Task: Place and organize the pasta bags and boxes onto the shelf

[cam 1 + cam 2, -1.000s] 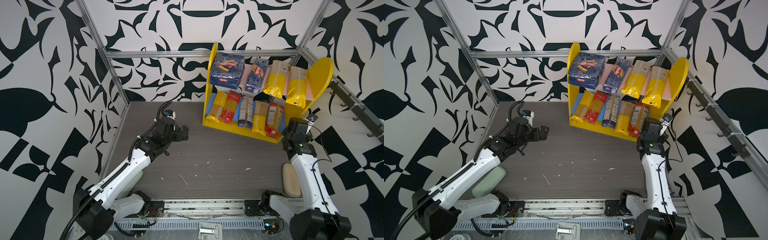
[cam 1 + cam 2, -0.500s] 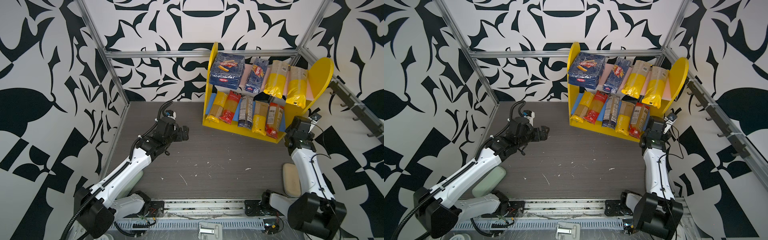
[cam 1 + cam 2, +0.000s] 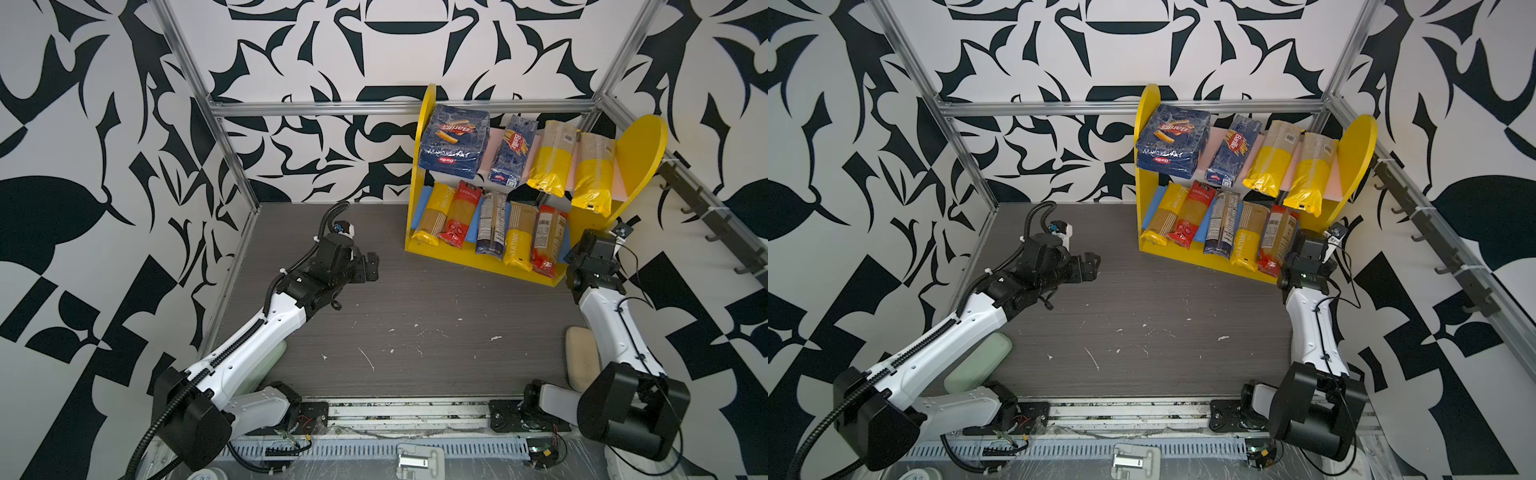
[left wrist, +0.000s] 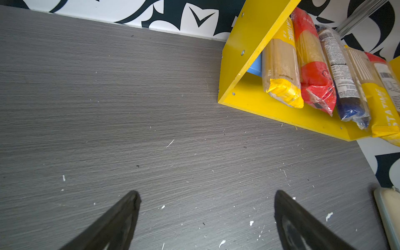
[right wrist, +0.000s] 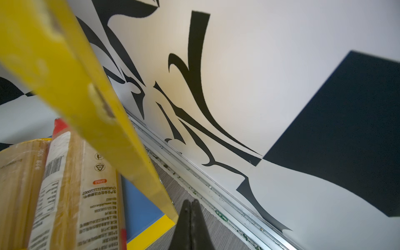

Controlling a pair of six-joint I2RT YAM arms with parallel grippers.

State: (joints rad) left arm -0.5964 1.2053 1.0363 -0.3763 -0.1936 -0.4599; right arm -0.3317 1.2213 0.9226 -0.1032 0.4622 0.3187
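Left gripper (image 3: 371, 266) hovers over the grey table (image 3: 415, 316), left of centre and well apart from the shelf (image 3: 642, 145). Its fingers (image 4: 121, 216) are spread wide with nothing between them, only bare tabletop below in the left wrist view. The shelf stands at back right, turned at an angle and close to the back wall. On the pink board (image 3: 488, 153), left to right: rigatoni box (image 3: 454, 141) against the left panel, spaghetti box (image 3: 512, 151) just beside it, then two yellow-end bags (image 3: 550, 160) side by side, lower ends hanging past the board's front edge. On the blue board (image 4: 255, 65), left to right: yellow-end bag (image 3: 434, 214), red-end bag (image 3: 460, 214), dark blue-black bag (image 3: 490, 222), second yellow-end bag (image 3: 518, 232), second red-end bag (image 3: 547, 239). All five lie lengthwise and packed close, front ends on the yellow base (image 4: 259, 101). So all nine packs are on the shelf. Right gripper (image 5: 190, 203) sits at the shelf's right front corner, outside the right side panel (image 5: 65, 65), well above the table. Its fingers are pressed tight together and grip nothing. The tips are just beside the panel; can't tell if they touch. In both top views the wrist hides those fingers.
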